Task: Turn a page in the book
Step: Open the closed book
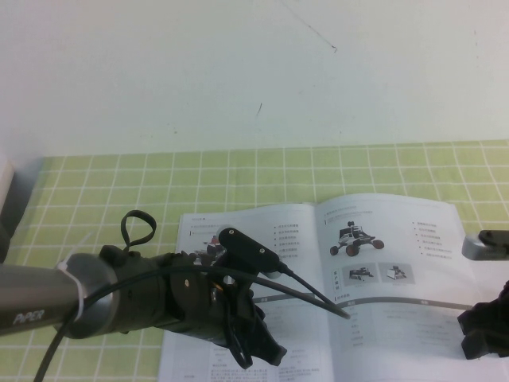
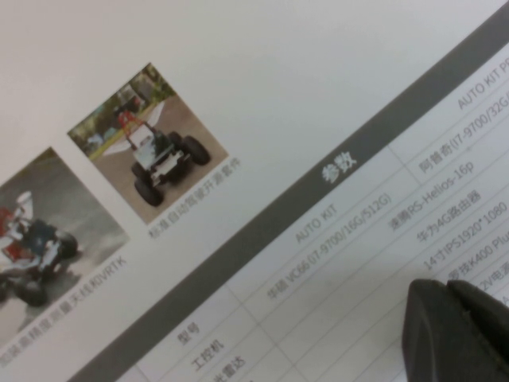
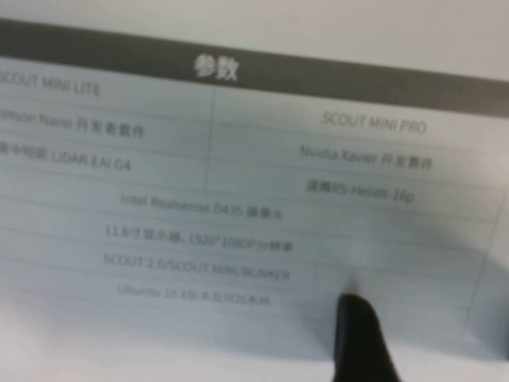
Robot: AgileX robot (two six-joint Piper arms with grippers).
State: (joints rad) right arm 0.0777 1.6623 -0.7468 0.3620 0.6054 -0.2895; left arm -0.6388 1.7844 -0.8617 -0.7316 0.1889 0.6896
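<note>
A thin white book (image 1: pixel 318 294) lies open on a table (image 1: pixel 119 191) covered with a green-and-white checked cloth, seen from a raised camera on the robot's own side. The page (image 1: pixel 398 278) to be turned is the right-hand one, printed with a black-and-white wheeled rover, two small photos and a grey-barred table; it lies flat, not yet lifted. The left gripper (image 1: pixel 254 346) sits low over the book's left-hand page near the spine, and its wrist view shows dark fingertips (image 2: pixel 457 330) close together just above or on the printed table, holding nothing; it appears to be pinning that side down, though contact cannot be confirmed. The right gripper (image 1: pixel 485 330) is at the right edge of the high view, over the outer margin of the right-hand page. Its wrist view shows one dark fingertip (image 3: pixel 362 338) down against the page's lower rows of text, and whether its fingers are apart or together cannot be told from these pictures; nothing looks clamped. The step in hand seems to be the approach to the page's outer edge. The next move probably calls for catching only the top sheet at its free edge, lifting it, and sweeping it leftward across the spine without dragging the whole book.
</note>
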